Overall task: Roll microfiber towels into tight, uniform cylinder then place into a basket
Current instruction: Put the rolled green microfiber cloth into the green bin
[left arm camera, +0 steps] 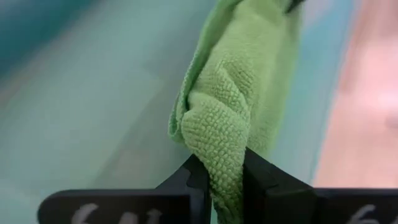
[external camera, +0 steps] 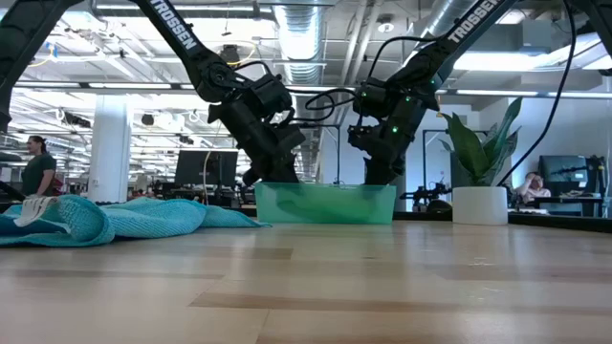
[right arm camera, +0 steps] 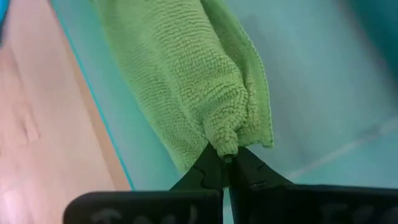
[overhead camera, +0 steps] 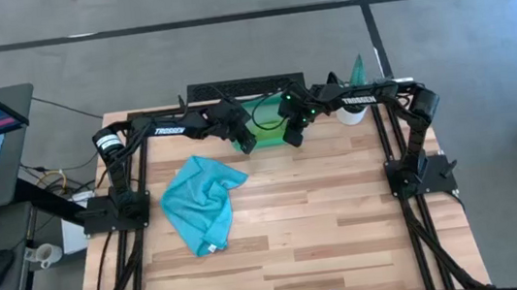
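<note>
Nearest the low camera is the bare wood of the bench (external camera: 316, 287), and past it, toward the left edge, the turquoise towel (external camera: 115, 220) lies crumpled in a low heap. Behind it stands the basket (external camera: 325, 203), translucent teal, near the far edge. The left gripper (external camera: 273, 172) and the right gripper (external camera: 381, 170) both reach down to the basket from above, their tips hidden behind its wall. A white pot with a plant (external camera: 478, 204) stands on the bench to the right of the basket. A person (external camera: 38, 164) stands in the room beyond.

From above, the turquoise towel (overhead camera: 204, 202) lies left of the bench's middle, a small white tag at its near end. The basket (overhead camera: 269, 136) sits at the middle of the far edge with the green towel (overhead camera: 265, 120) inside. The left gripper (overhead camera: 247, 142) is at its left end, the right gripper (overhead camera: 293, 136) at its right end.

In the left wrist view, the left gripper (left arm camera: 216, 180) is clamped narrowly on a bunched end of the green towel (left arm camera: 239, 93), over the basket's floor (left arm camera: 93, 112).

In the right wrist view, the right gripper (right arm camera: 225, 167) pinches the other end of the green towel (right arm camera: 186, 74), fingertips nearly meeting, above the basket's floor (right arm camera: 323, 93).
</note>
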Robot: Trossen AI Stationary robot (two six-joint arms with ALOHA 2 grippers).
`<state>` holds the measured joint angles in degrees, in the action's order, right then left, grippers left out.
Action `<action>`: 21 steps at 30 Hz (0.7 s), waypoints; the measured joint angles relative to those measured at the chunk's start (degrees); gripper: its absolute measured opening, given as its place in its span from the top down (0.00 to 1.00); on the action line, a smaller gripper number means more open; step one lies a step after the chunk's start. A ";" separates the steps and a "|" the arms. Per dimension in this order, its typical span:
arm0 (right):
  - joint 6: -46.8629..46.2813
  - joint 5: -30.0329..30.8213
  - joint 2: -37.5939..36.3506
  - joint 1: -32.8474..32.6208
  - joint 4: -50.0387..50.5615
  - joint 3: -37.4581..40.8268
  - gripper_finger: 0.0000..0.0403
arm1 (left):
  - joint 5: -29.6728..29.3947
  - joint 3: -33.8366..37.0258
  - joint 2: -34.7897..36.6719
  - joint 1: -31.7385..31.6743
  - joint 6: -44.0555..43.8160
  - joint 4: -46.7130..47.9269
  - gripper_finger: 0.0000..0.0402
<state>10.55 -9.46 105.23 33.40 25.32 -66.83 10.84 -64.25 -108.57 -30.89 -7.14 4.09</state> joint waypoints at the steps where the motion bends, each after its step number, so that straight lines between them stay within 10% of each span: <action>1: 0.00 -0.19 0.00 0.02 0.19 0.00 0.96 | 1.64 0.00 -0.04 -0.02 -0.82 0.10 0.92; 21: 0.00 -1.04 0.00 -0.65 2.30 -0.02 0.96 | 3.40 0.13 -0.22 0.22 4.58 1.14 0.79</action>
<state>10.55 -10.50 105.23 32.76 27.62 -66.85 14.24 -64.12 -108.79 -30.68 -2.56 5.23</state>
